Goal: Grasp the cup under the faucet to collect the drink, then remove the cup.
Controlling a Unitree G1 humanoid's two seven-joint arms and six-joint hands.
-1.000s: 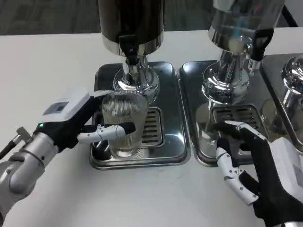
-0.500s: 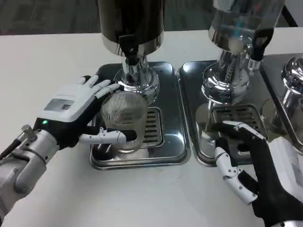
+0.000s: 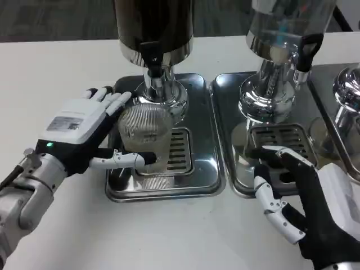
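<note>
Cup (image 3: 147, 135) tilted under faucet (image 3: 153, 63) — left hand (image 3: 84, 130) open beside it, label unreadable; right hand (image 3: 306, 199) fingers spread.

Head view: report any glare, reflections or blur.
Head view: bright ceiling-light reflections on the chrome dispenser bases and drip trays; the ribbed glass cup beside the left robot hand looks slightly smeared; the right robot hand is sharp.

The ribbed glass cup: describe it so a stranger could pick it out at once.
Find the left steel drip tray, under the dark-bodied dispenser. The ribbed glass cup sits over that tray's slotted grate, tilted, beside the open left hand. It is the one clear, finely ridged thing among polished chrome.
</note>
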